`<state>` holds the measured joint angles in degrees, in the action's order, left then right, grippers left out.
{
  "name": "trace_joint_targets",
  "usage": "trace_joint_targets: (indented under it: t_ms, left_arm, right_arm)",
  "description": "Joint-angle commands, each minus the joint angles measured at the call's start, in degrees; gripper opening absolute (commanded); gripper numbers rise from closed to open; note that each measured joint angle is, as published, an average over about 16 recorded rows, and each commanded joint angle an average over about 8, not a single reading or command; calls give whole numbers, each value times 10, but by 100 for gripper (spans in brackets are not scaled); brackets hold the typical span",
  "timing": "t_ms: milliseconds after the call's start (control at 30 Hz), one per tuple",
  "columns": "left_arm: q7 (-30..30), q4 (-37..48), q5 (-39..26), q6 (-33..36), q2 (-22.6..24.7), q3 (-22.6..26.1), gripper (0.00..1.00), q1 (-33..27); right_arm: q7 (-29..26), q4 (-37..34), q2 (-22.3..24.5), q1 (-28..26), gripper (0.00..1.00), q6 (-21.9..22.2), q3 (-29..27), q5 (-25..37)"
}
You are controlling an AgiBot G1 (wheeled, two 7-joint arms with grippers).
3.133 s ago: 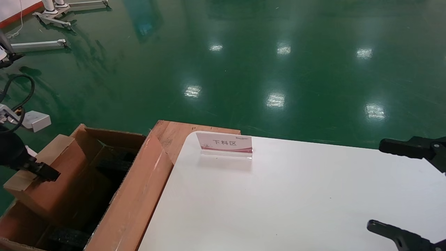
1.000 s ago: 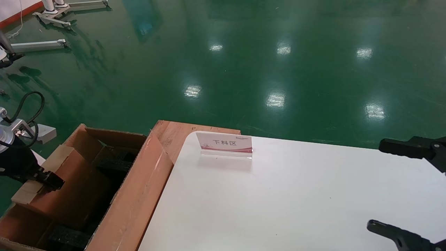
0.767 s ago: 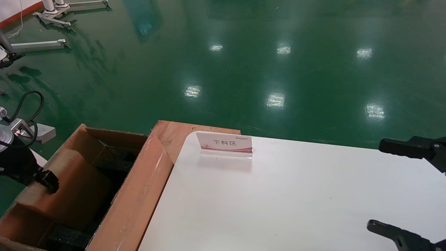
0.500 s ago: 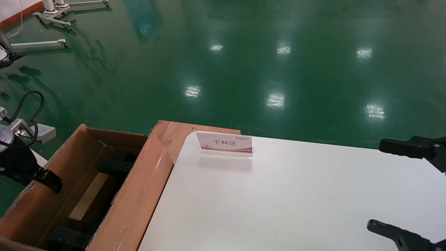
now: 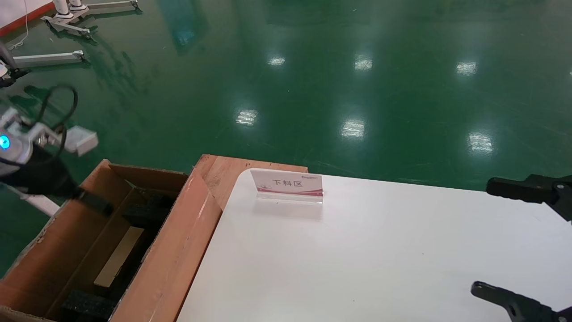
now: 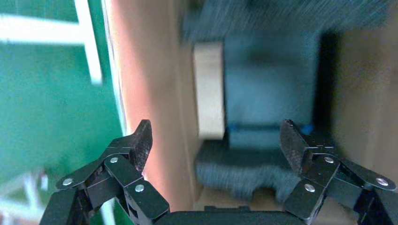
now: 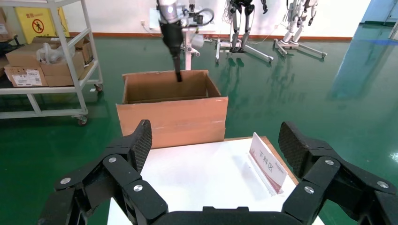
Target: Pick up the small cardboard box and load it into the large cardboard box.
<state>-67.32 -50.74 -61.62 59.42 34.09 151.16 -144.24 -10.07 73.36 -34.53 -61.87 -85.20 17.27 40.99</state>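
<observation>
The small cardboard box (image 5: pixel 118 258) lies low inside the large cardboard box (image 5: pixel 175 250), between black foam blocks (image 5: pixel 147 213), and only a pale strip of it shows. In the left wrist view the small cardboard box (image 6: pixel 210 91) lies well below my left gripper (image 6: pixel 217 136), which is open and empty beside the large box's wall (image 6: pixel 150 84). In the head view my left gripper (image 5: pixel 96 204) hangs over the large box's left wall. My right gripper (image 5: pixel 491 241) stays open and empty over the table's right side. From the right wrist, my right gripper (image 7: pixel 216 136) faces the large cardboard box (image 7: pixel 171 112).
A white table (image 5: pixel 380 259) stands right of the carton, with a small sign stand (image 5: pixel 288 184) near its far edge. A wooden board (image 5: pixel 223 172) pokes out under the table corner. A shelf cart (image 7: pixel 42 61) with packages stands on the green floor beyond.
My left gripper let go of the small cardboard box, which dropped down into the large box. The left gripper then moved toward the box's far end. The right arm has not moved.
</observation>
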Motion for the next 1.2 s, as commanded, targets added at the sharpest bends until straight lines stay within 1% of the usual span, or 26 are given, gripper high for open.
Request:
trace_joint_targets:
  t_ms: [33,200,300,400,533,700,800,900,1200]
  left_arm:
    - [18,-39,-3,-16,-15,-8,100,-34]
    - [80,-159,-8,-33,-92,-33,100,-128]
    - [105,-213,-13,-35,-129,-44,100,-169]
    - [118,-255,-17,-35,-156,-54,100,-197]
    - [123,-279,-19,-35,-172,-60,100,-212]
    - [123,-266,-18,-31,-164,-66,100,-198]
    - [133,-262,-13,-24,-158,-95,100,-171]
    - [152,-264,-4,-12,-153,-149,100,-131]
    - [219,-258,28,32,-127,-344,100,24]
  right_arm:
    - [0,0,0,0,100,0,0,0]
    - [0,0,0,0,100,0,0,0]
    - [0,0,0,0,100,0,0,0]
    - [0,0,0,0,100,0,0,0]
    - [0,0,0,0,100,0,0,0]
    - [0,0,0,0,100,0,0,0]
    - [0,0,0,0,100,0,0,0]
    - [0,-1,0,0,100,0,0,0]
    - [1,-1,0,0,100,0,1,0]
